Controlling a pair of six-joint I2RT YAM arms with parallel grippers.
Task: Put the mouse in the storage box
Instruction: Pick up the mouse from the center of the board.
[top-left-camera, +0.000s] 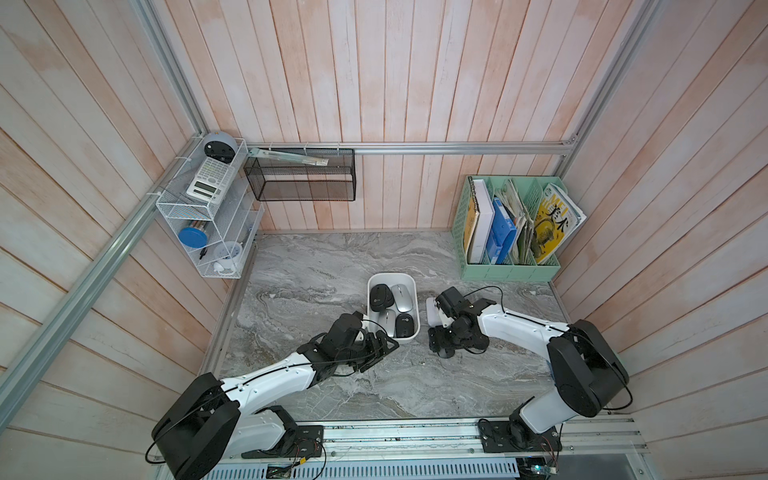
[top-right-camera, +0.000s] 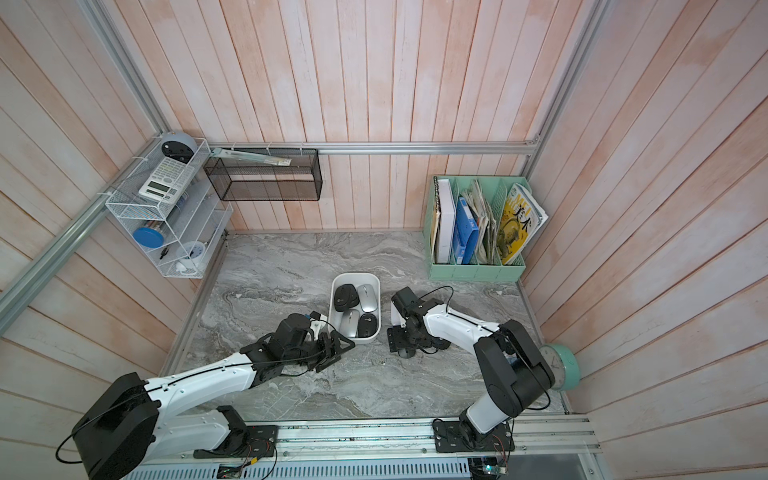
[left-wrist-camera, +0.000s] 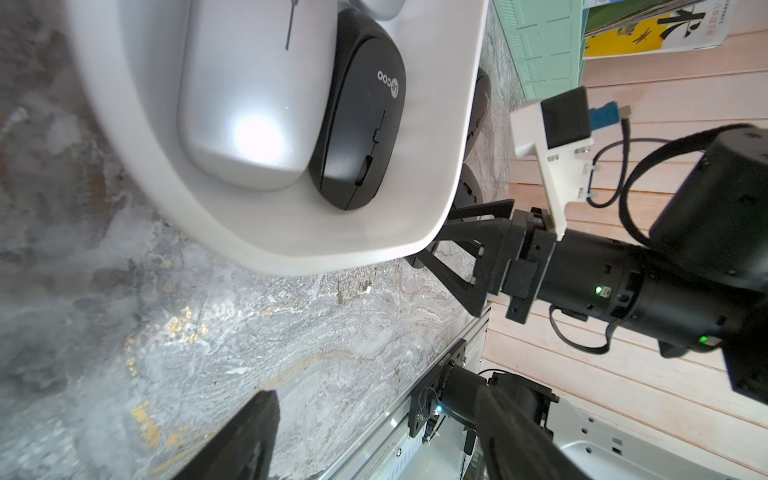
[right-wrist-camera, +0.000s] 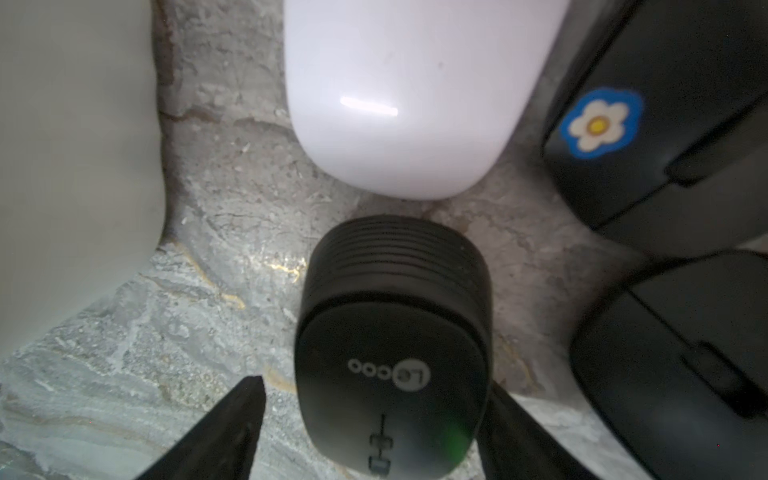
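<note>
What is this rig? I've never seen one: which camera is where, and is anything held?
Two robot arms with two-fingered grippers work at a marble table. Both top views look down from overhead; each wrist view rides on one arm. The white storage box holds four mice. The left gripper hangs open beside the box, empty. The right gripper, open, straddles a black mouse lying on the table; a white mouse and two more black mice lie beside it. Nothing is lifted.

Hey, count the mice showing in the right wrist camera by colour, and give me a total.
Black mice: 3
White mouse: 1
Total: 4
</note>
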